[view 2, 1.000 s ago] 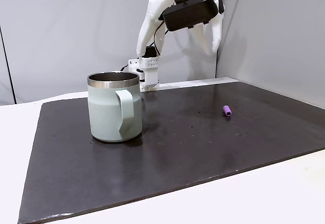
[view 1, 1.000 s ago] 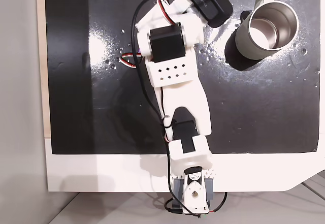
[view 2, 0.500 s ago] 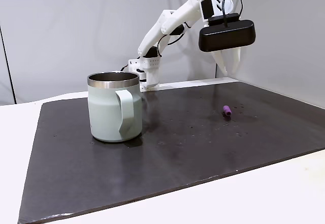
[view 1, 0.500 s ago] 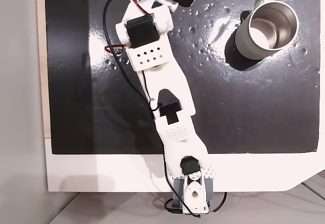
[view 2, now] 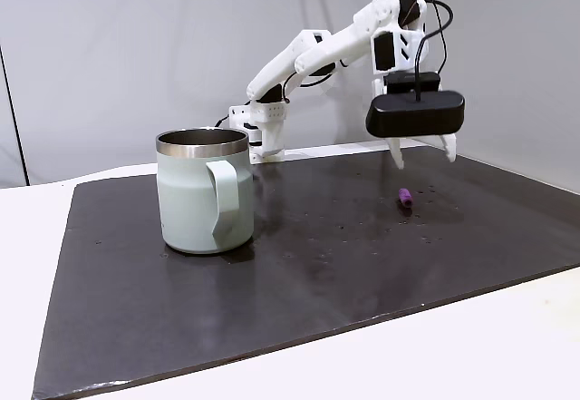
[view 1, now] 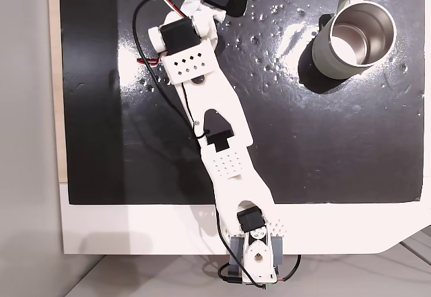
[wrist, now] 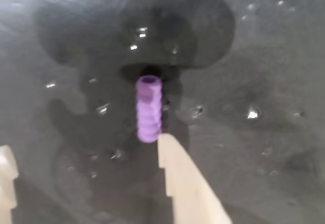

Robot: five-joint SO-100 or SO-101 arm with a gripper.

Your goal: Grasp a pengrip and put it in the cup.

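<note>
Wrist view first: two pale fingers [wrist: 185, 183] rise from the bottom edge, one at the far left corner, the other just right of centre, with a broad gap between them, so the pincer [wrist: 84, 155] is spread open and holds nothing. Right past the tip of the centre finger lies the pengrip [wrist: 149, 109], a small purple ribbed tube, lengthwise up the picture, hollow end away from the camera. It rests on the dark glossy mat [wrist: 264, 71], speckled with bright spots, and a large rounded shadow spreads behind it.

Over to the side-on fixed view: nearest to us the cup [view 2: 206, 189] stands upright on the mat [view 2: 272, 282], handle facing the camera, steel rim shining. Further back and to the right, the pengrip [view 2: 404, 199] lies flat on the mat, well apart from the cup. Just above and behind it hangs the pincer [view 2: 422, 151], white fingertips pointing down, clear of the mat, beneath a black camera housing [view 2: 415, 114]. The white arm [view 2: 308, 55] stretches back to its base at the far edge of the desk [view 2: 507, 336].

Top-down fixed view: the arm [view 1: 215, 128] reaches from the bottom edge up to the top of the mat [view 1: 337, 128], and the cup [view 1: 353, 38] sits at upper right.
</note>
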